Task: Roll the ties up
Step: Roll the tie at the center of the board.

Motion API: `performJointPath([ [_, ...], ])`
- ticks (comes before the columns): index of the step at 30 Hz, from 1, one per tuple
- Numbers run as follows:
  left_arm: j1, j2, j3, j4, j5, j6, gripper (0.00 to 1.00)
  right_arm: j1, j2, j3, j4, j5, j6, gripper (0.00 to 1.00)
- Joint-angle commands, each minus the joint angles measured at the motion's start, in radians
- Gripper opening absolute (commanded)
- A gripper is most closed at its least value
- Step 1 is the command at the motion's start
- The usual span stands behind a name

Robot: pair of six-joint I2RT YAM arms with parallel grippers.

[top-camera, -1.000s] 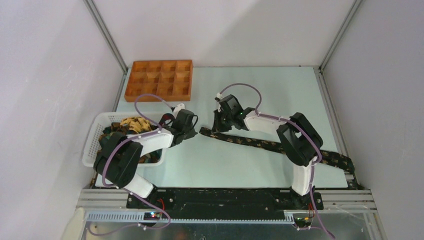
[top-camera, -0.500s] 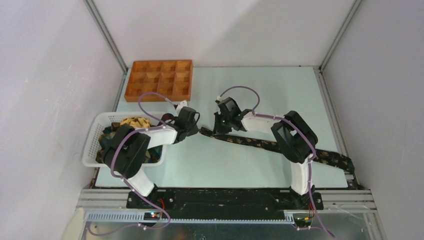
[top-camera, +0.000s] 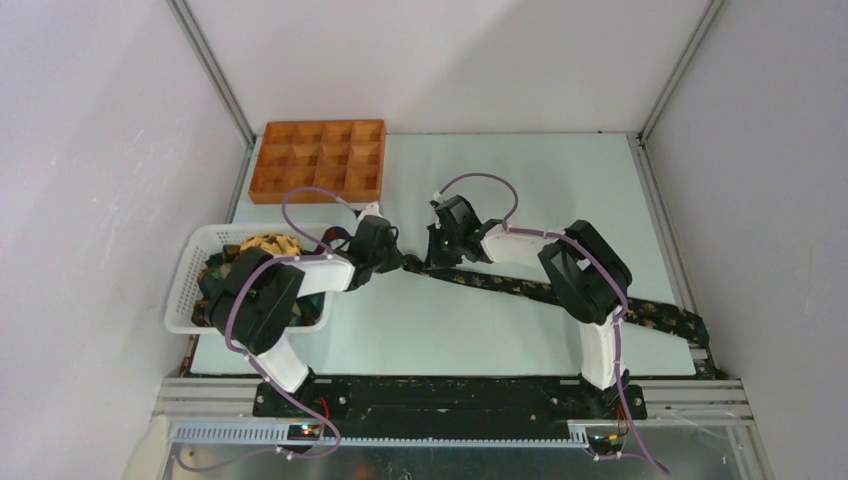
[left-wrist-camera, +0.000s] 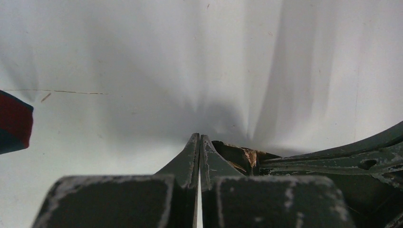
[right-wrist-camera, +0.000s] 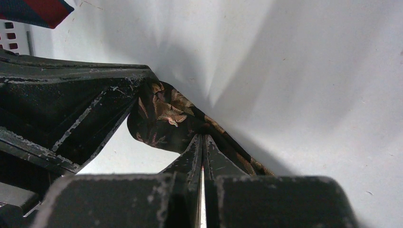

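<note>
One dark tie [top-camera: 560,292] with gold leafy print lies across the table from the middle to the right front edge. My right gripper [top-camera: 437,256] is shut on the tie near its left end. In the right wrist view the tie end [right-wrist-camera: 164,118] curls up off the table just beyond my shut right gripper [right-wrist-camera: 203,138]. My left gripper [top-camera: 397,259] is shut and empty, its tips right beside that end. In the left wrist view the tie end [left-wrist-camera: 243,156] lies just right of the left gripper [left-wrist-camera: 199,138]. More ties [top-camera: 262,250] are heaped in the basket.
A white mesh basket [top-camera: 190,290] stands at the left by the left arm. An orange compartment tray [top-camera: 318,160] sits at the back left. A red and dark blue thing [right-wrist-camera: 38,9] shows at the edge of both wrist views [left-wrist-camera: 14,121].
My left gripper has moved right, up to the tie's left end. My right gripper has hardly moved, so the two grippers are now close together.
</note>
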Motion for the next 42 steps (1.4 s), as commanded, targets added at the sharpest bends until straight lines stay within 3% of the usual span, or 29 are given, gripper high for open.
performJointPath([
  [1, 0.004, -0.008, -0.031, 0.036, 0.043, 0.013, 0.00, 0.007, 0.027, 0.022, 0.002, 0.015, -0.003, 0.00],
  [16, 0.008, -0.067, -0.048, -0.014, -0.018, 0.000, 0.00, 0.011, -0.179, 0.022, -0.105, 0.103, -0.031, 0.00],
  [28, 0.042, -0.083, -0.127, 0.027, 0.023, -0.049, 0.00, 0.028, -0.115, 0.023, -0.173, 0.197, -0.020, 0.00],
  [42, 0.044, -0.036, -0.152, 0.149, 0.133, -0.053, 0.00, 0.028, -0.050, 0.022, -0.150, 0.152, -0.016, 0.00],
])
